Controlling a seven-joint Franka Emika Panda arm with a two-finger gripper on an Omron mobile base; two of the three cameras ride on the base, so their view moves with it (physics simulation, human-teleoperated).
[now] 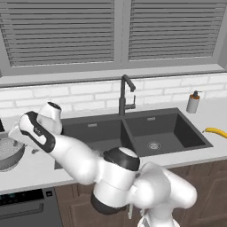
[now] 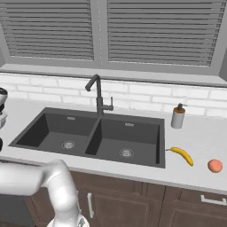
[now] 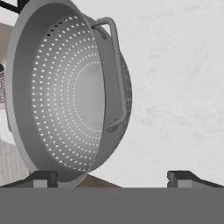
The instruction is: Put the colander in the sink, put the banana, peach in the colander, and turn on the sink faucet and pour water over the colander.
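Gripper jaws are standing wide, holding nothing, hovering at the colander on the counter left of the sink. You're moving nothing yet: banana and peach are waiting; faucet untouched.

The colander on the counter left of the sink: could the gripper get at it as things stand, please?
Probably yes. The open gripper hangs right by the colander, one fingertip near its rim, and nothing lies between them on the counter.

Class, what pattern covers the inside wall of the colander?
Rows of small round holes in rings on silver metal, clearest in the hand view: colander.
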